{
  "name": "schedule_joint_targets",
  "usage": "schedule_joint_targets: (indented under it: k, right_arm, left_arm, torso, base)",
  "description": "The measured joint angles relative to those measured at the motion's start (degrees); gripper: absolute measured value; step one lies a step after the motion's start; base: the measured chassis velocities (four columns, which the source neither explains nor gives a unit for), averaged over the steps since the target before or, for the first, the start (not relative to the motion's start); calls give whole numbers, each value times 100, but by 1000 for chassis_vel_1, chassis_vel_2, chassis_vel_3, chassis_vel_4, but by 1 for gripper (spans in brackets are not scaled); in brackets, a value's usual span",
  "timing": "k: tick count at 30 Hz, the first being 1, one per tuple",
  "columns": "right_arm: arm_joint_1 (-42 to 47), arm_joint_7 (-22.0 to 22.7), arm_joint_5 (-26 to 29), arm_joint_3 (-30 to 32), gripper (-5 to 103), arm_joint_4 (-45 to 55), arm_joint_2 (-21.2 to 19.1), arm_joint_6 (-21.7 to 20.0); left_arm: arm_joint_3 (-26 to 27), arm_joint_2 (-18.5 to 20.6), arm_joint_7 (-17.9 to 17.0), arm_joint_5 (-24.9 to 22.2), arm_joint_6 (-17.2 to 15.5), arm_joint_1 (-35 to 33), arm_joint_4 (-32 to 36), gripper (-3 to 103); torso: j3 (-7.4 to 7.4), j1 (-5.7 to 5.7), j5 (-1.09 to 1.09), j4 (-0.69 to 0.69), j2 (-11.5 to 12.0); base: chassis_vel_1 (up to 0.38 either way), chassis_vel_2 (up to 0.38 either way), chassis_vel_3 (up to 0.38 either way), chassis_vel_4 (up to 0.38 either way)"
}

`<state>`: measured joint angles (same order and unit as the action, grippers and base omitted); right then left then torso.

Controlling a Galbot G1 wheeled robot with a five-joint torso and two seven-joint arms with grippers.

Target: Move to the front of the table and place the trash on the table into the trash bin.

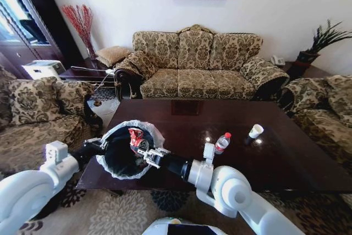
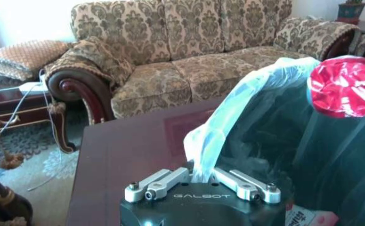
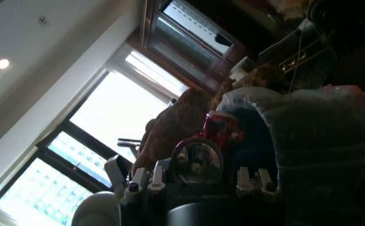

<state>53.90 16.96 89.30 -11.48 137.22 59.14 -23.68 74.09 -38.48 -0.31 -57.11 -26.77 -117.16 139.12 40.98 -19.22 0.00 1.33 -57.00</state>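
Observation:
The black trash bin (image 1: 122, 158) with its white liner (image 2: 232, 110) is tilted at the near left corner of the dark table (image 1: 286, 158). My left gripper (image 1: 100, 145) (image 2: 201, 182) is shut on the bin's lined rim. My right gripper (image 1: 146, 151) (image 3: 197, 178) reaches across the bin's mouth, shut on a crushed red-white can (image 1: 135, 135) (image 2: 349, 87) (image 3: 221, 129) held over the opening. A red-capped clear bottle (image 1: 221, 143) stands on the table just right of my right arm. A white paper cup (image 1: 255, 131) stands farther right.
A patterned sofa (image 1: 198, 64) runs behind the table, with armchairs at the left (image 1: 38, 114) and right (image 1: 324, 108). A small side table (image 2: 6, 101) with cables stands at the back left. Patterned rug (image 1: 126, 213) lies under the table's near edge.

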Motion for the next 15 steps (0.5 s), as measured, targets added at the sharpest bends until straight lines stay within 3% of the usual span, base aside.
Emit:
schedule_joint_targets:
  k: [9,15]
  right_arm:
    - [12,219,362,-51,53,-50,88,79]
    - [19,275,374,-55,71,-114,160,101]
  left_arm:
    - [0,-27,4,-3,-12,-46,39,0]
    - [-4,-54,9,1,-14,-46,49,0]
  torso:
    - [0,0,0,1,0]
    - [0,0,0,1,0]
  base:
    - [0,0,0,0]
    - [0,0,0,0]
